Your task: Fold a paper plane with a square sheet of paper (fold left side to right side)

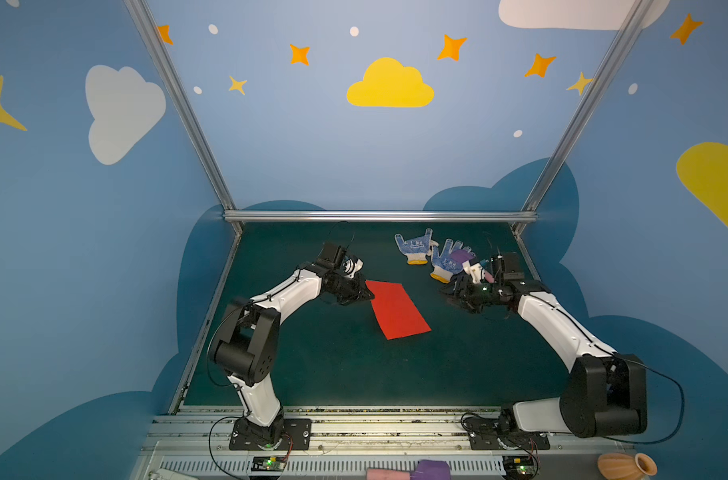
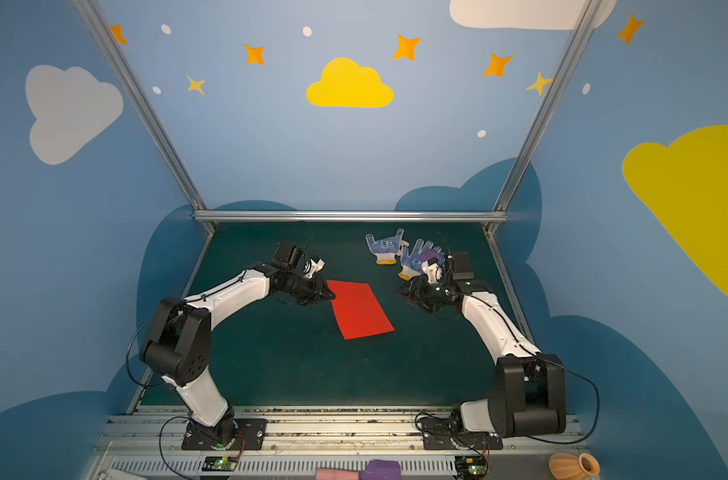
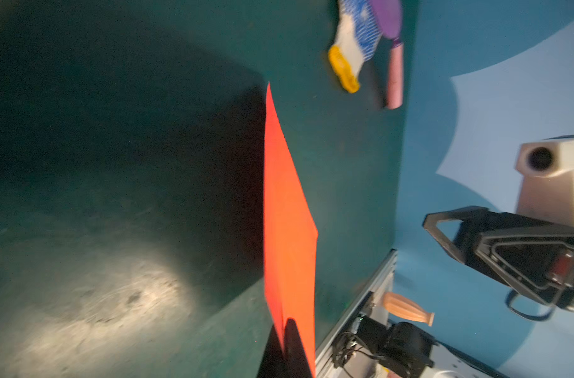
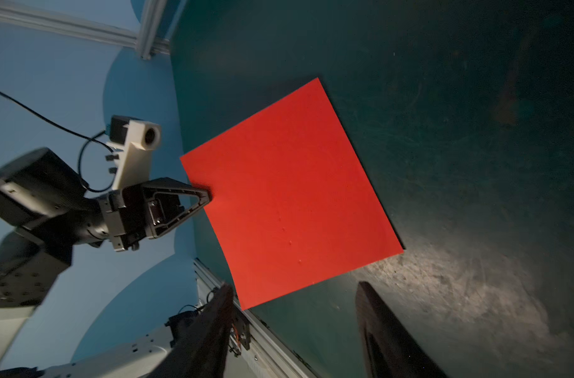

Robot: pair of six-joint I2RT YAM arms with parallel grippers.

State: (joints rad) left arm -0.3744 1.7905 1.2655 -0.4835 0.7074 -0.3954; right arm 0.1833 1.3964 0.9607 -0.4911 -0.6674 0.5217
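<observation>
The square sheet of paper is bright red and is held above the green mat, mid-table, in both top views. My left gripper is shut on its left edge. In the left wrist view the sheet rises from the jaws and throws a dark shadow on the mat. In the right wrist view the sheet looks flat and uncreased. My right gripper stands open and empty, to the right of the sheet and clear of it. No paper plane shows.
Two blue-dotted white gloves lie at the back right, with a purple-and-pink toy shovel beside the right wrist. An orange vase and another shovel sit off the mat's front edge. Aluminium rails border the mat.
</observation>
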